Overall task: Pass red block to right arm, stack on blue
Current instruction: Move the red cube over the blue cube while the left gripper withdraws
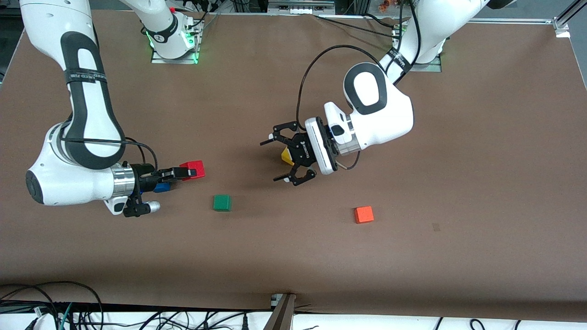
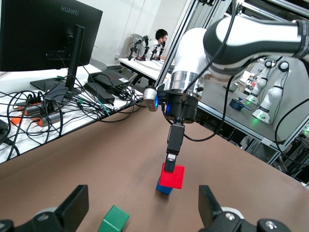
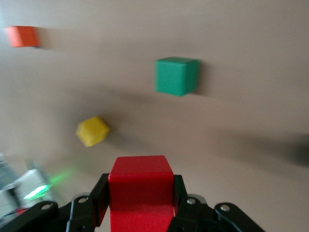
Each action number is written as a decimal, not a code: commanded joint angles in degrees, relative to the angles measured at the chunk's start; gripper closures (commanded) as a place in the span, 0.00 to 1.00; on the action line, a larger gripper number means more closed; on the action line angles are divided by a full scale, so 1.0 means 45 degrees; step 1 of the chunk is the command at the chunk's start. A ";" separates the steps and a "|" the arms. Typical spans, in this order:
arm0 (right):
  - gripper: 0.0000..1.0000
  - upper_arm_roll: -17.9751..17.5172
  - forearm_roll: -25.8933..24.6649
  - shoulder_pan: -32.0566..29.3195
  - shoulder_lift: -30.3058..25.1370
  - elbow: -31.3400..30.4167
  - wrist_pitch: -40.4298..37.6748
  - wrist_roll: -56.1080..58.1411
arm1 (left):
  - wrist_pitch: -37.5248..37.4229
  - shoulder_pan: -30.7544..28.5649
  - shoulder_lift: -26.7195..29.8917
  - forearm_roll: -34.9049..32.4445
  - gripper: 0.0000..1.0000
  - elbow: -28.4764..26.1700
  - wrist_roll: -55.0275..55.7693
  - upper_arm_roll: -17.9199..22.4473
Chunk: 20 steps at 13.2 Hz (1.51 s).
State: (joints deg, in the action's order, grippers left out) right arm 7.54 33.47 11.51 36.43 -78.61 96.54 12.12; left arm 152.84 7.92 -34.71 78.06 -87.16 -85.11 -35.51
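Robotics lab, brown test table, aluminium frame, monitor, cable tangle, seated worker

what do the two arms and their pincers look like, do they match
No. Both arms are white with black joint panels. The right arm ends in a silver wrist cylinder and a slim straight black right pincer. The left pincer is a bulky black claw linkage with a looping black cable.

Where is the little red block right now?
The small deep-red cube is pinched in the right arm's slim black claw, just above the small blue cube, toward the right arm's end of the brown table.
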 commanded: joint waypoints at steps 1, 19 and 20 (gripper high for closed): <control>0.85 0.0003 -0.1806 0.0137 -0.0108 -0.0399 0.0790 0.0198 | -0.1265 -0.0722 0.0351 -0.0878 0.00 -0.0162 0.0262 0.0041; 0.85 0.0121 -0.7126 0.0137 -0.1276 -0.4028 0.4888 -0.0094 | -0.5697 -0.1798 0.1815 -0.9470 0.00 -0.1471 0.9710 0.0333; 0.85 0.0121 -0.7126 0.0157 -0.1473 -0.4460 0.5378 -0.0172 | -0.6128 -0.1973 0.1971 -0.9824 0.00 -0.1451 1.0141 0.0334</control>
State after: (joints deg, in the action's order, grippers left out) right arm 7.96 2.69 11.81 34.58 -91.60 116.33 12.03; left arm 129.17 0.28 -28.78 37.39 -92.79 -43.49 -34.49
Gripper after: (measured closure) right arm 0.441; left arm 0.000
